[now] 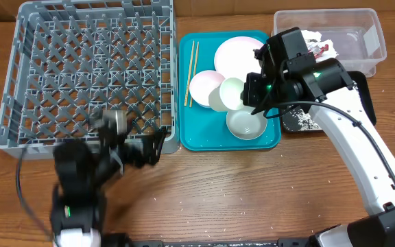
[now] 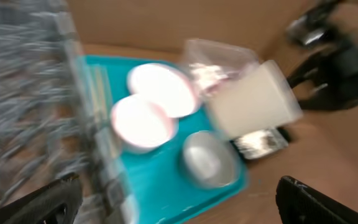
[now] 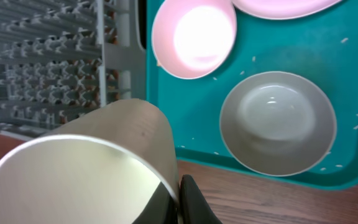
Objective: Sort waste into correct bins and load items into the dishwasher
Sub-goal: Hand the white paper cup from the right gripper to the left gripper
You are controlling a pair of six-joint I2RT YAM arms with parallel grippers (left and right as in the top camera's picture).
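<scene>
One small white cup (image 1: 232, 92) is pinched by its rim in the right end effector (image 1: 249, 92), held clear above the teal tray (image 1: 197, 140), presumably bound for the grey dish rack (image 1: 88, 68), near whose front corner the left end effector (image 1: 145, 148) hangs spread and empty.

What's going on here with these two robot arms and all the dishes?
The right tool is shut on the small white cup, holding it tilted above the teal tray. A plate, two bowls and chopsticks lie on that tray; no dish is in the dish rack yet. The left tool is open, blurred, near the rack's front edge. The red wrapper and tissue sit in the clear tub.
</scene>
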